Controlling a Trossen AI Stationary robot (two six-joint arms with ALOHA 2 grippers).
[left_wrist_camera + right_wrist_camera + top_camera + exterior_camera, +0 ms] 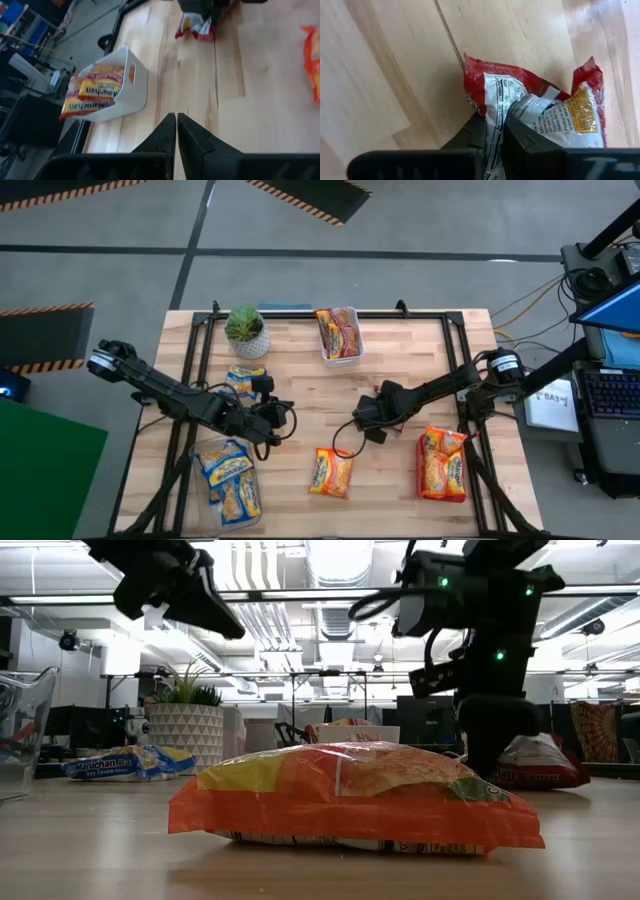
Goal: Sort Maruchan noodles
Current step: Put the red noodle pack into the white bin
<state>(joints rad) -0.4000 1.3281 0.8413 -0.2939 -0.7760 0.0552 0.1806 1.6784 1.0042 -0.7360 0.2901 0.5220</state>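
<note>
A red Maruchan noodle packet lies on the wooden table near its middle, printed white back up, and my right gripper is shut on it. To the left of it my left gripper hangs shut over the table with nothing in it. An orange packet lies flat near the front edge. A blue packet lies beside the left arm. More red packets sit in a white bin at the far edge. My right gripper pinches a crumpled fold of the wrapper on the packet's white back between its two fingers. The fingers come down steeply from above. The packet's red end still lies on the table, and the film bunches up around the fingers.
A potted plant stands at the far left. A clear container with blue packets sits at the front left. Orange packets lie stacked at the front right. Black frame rails run along the table's sides.
</note>
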